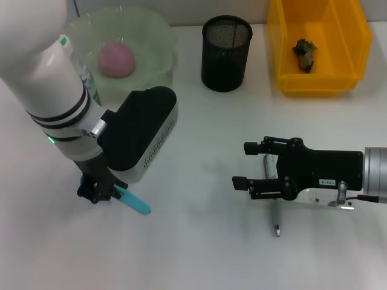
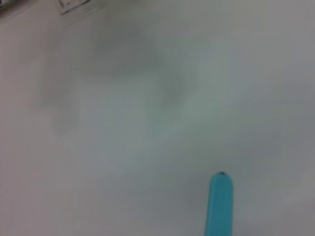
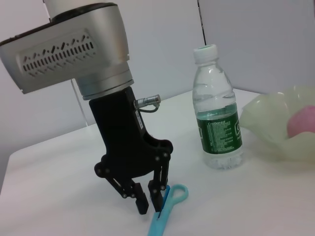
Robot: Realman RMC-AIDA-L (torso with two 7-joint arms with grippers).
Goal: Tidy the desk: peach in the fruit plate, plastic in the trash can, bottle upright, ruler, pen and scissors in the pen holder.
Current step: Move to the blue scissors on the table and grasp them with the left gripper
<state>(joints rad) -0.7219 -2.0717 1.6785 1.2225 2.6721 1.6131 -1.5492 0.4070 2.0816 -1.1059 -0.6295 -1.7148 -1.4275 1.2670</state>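
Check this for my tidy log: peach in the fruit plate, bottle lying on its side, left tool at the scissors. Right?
Not quite. The bottle stands upright on the desk, as the right wrist view shows. The rest holds: the peach sits in the fruit plate, and the left tool is at the scissors.

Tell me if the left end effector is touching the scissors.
Touching. In the right wrist view the left end effector stands with its fingers down around the scissors near the handles, one fingertip against the blue plastic. The head view agrees.
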